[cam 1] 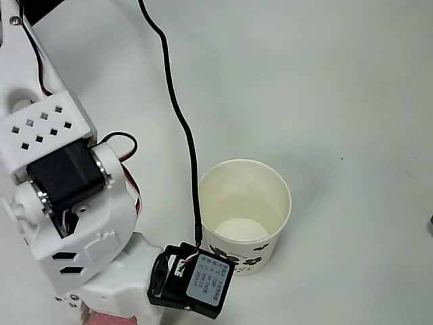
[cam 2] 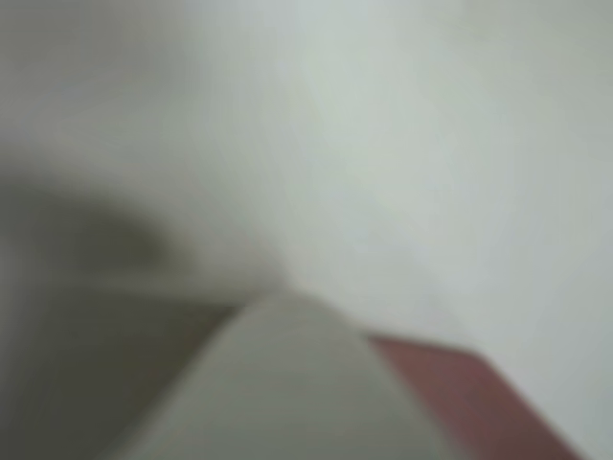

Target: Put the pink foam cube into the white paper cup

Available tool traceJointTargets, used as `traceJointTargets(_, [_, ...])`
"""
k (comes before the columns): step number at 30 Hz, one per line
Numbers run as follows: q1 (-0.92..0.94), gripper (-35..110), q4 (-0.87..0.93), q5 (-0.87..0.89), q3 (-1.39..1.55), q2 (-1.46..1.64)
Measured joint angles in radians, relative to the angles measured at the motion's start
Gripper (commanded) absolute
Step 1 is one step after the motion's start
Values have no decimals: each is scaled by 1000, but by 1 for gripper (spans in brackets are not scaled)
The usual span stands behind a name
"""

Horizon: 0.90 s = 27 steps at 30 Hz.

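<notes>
Cup: white paper cup upright on the bench.
Cube: pink foam cube seen blurred beside a finger.
Gripper: opening cannot be told.

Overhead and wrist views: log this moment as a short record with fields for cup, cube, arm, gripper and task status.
cup: white paper cup upright on the table, nothing inside
cube: pink cube, a sliver at the bottom edge under the arm; blurred reddish patch in the wrist view
arm: white arm bent low, left of the cup
gripper: hidden; open or shut cannot be told
task status: cube not yet in the cup
</notes>
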Motion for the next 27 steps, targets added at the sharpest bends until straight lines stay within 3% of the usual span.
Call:
traceJointTargets(15, [-11, 19, 54, -2, -2, 25])
traceJointTargets(27, [-161, 19, 397, 32, -382, 81])
